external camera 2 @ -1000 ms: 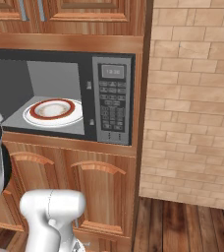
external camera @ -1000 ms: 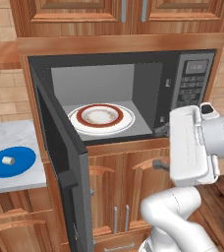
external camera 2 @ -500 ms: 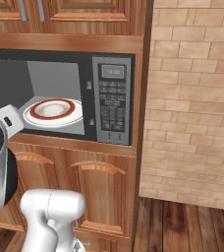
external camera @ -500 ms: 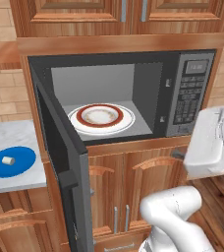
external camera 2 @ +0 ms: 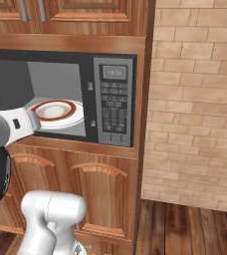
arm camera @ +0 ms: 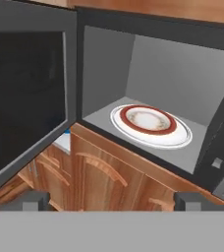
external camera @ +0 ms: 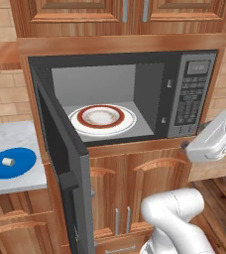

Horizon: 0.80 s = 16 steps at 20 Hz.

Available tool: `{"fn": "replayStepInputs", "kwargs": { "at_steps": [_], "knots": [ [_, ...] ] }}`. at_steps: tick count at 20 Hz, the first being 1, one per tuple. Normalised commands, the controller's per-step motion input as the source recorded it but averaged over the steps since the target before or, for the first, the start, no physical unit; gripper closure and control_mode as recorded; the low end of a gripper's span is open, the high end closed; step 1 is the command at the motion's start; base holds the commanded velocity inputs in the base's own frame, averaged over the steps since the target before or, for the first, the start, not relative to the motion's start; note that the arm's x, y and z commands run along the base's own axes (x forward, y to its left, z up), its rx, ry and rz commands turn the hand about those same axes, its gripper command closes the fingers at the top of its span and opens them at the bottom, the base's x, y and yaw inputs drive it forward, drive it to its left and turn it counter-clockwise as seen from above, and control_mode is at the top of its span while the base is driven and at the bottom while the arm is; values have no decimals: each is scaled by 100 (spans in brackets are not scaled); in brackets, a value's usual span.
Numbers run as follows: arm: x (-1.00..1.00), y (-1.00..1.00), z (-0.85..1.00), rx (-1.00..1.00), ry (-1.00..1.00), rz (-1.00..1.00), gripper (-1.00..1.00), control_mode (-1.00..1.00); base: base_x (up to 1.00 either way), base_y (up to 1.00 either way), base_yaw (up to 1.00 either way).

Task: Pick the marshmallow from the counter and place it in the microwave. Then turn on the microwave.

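Jaws stand spread wide with nothing between them; the gripper point(arm camera: 112, 201) shows as two dark tips at the bottom of the hand view, far apart, with cabinet front showing through the gap.

Hand sits out in front of the microwave point(external camera: 135, 94), to the right of its opening, at about the level of the lower edge. It looks leftward and into the open cavity. From the left base view the white arm end hangs just below the keypad point(external camera: 190, 94).

Door point(external camera: 60, 158) swung fully open to the left, dark glass edge-on. Inside, the white plate with the red rim point(external camera: 102, 118) rests on the cavity floor, bare.

Marshmallow point(external camera: 7, 161) lies on the round blue plate point(external camera: 23, 166), which sits on the marble counter point(external camera: 11, 139) left of the microwave.

Key relation: the marshmallow is well apart from the jaws, off to the robot's left and lower, on the far side of the open door. The door leaf stands between hand and counter. Judgement: the coming reach has to go around or over that door edge, then descend on the marshmallow from above. Its long axis cannot be told; too small.

Pick not yet begun; placing and switching on both remain
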Motion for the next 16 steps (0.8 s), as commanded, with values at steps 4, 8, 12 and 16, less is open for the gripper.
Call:
{"fn": "replayStepInputs", "kwargs": {
  "at_steps": [4, 8, 12, 16],
  "knots": [
    [20, -25, -5, 0, 0, -20, -100, -100, 0, 0, 0],
    [19, -23, -11, 0, 0, -18, -100, -100, 0, 0, 0],
    [23, -13, -13, 0, -2, -17, -100, -100, 0, 0, 0],
    [25, -9, -13, 0, -2, -13, -100, -100, 0, 0, 0]
  ]
}}
